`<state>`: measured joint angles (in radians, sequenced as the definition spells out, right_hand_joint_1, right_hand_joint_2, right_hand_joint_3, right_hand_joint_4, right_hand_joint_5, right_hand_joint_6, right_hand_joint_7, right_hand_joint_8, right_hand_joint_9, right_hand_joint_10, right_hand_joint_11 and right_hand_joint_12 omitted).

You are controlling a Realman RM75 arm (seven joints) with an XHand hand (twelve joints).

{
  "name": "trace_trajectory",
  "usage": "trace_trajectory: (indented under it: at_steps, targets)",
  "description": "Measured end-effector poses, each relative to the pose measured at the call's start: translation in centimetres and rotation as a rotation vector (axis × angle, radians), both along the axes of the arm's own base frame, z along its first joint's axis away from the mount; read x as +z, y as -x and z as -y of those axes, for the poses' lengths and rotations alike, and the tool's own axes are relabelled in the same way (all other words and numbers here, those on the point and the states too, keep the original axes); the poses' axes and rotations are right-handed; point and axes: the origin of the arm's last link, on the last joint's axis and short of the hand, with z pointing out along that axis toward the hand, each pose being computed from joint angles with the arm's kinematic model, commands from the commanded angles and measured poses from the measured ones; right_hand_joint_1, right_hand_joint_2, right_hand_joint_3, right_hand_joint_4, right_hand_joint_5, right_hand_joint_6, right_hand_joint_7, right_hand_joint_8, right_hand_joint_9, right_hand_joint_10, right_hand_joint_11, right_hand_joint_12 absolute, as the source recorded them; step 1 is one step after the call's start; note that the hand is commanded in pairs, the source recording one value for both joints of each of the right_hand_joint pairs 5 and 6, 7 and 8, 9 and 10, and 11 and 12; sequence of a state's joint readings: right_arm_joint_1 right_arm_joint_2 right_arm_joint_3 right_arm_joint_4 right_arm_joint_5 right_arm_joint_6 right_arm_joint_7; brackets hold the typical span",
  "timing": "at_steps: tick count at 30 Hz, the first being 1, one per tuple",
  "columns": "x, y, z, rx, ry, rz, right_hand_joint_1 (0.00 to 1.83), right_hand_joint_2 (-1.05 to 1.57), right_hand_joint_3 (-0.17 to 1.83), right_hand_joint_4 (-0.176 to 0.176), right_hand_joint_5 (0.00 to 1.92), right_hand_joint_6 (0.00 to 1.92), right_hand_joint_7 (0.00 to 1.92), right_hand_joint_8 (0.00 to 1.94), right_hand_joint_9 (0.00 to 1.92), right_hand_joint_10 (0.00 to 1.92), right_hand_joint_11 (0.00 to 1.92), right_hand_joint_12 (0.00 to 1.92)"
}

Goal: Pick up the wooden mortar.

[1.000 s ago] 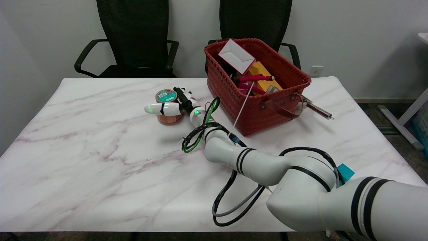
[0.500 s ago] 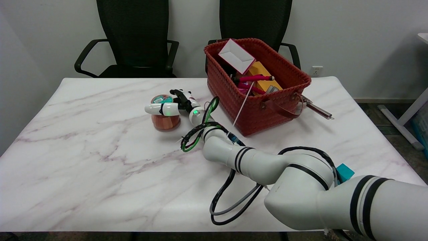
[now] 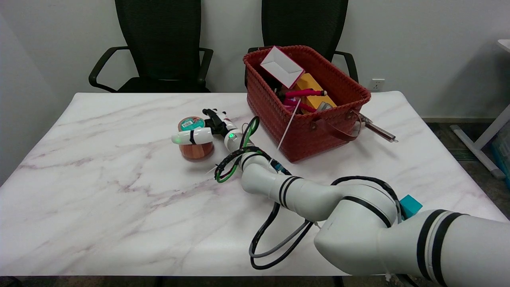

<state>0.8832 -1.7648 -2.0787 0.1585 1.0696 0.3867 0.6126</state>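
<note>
The wooden mortar sits left of the table's middle, at about nine o'clock from the red woven basket and well apart from it. It has a round sticker with a barcode on top. The right hand reaches it from four o'clock and holds it. One white finger lies across the near side and dark fingers curl behind the rim, so the grasp is probably from two sides to stop slipping. The mortar seems upright (I judge it still resting on the marble). The forearm is low and stretched out, with cables looping under it.
</note>
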Motion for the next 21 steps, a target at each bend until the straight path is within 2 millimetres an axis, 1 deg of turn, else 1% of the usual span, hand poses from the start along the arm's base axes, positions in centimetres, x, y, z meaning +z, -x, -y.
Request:
trace_trajectory:
  at_steps: [6,13,15,18,21]
  targets:
    - [-0.19,0.38,-0.34,-0.002,-0.009,0.001,1.1,0.17,0.1,0.0,0.15,0.15,0.36,0.36,0.24,0.24,0.0,0.0]
    - [-0.41,0.66,-0.65,-0.002,-0.014,0.006,1.07,0.27,0.01,0.0,0.2,0.2,0.39,0.39,0.24,0.24,0.0,0.0]
    - [-0.46,0.67,-0.7,0.0,-0.014,0.008,1.07,0.33,-0.02,0.0,0.21,0.21,0.41,0.41,0.24,0.24,0.0,0.0]
    - [-0.56,0.64,-0.76,0.004,-0.012,0.013,1.09,0.35,0.06,0.0,0.21,0.21,0.44,0.44,0.23,0.23,0.0,0.0]
    - [-0.7,0.58,-0.82,0.009,-0.009,0.024,1.1,0.35,0.06,0.0,0.21,0.21,0.44,0.44,0.23,0.23,0.0,0.0]
